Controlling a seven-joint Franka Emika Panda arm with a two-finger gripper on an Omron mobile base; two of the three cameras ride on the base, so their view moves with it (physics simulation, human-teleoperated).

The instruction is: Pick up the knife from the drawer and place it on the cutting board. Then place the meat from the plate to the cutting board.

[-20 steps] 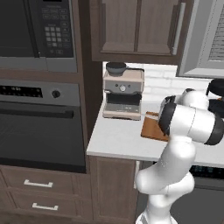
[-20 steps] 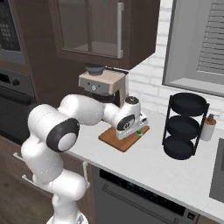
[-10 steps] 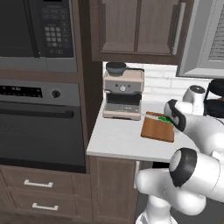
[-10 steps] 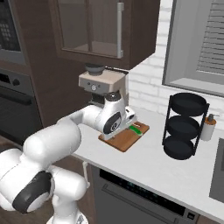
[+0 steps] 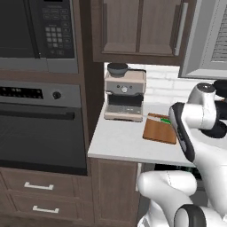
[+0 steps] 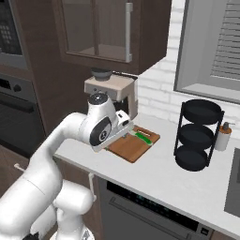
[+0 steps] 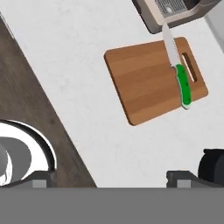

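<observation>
Knife flat on cutting board, green handle beside slot; gripper above worktop, spread wide, empty.

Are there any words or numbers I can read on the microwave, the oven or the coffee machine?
None can be read.
Microwave keypad: rows of buttons, marks too blurred to read.
Oven panel: faint light marks, too small to read.
Coffee machine: dials but no readable label.
</observation>
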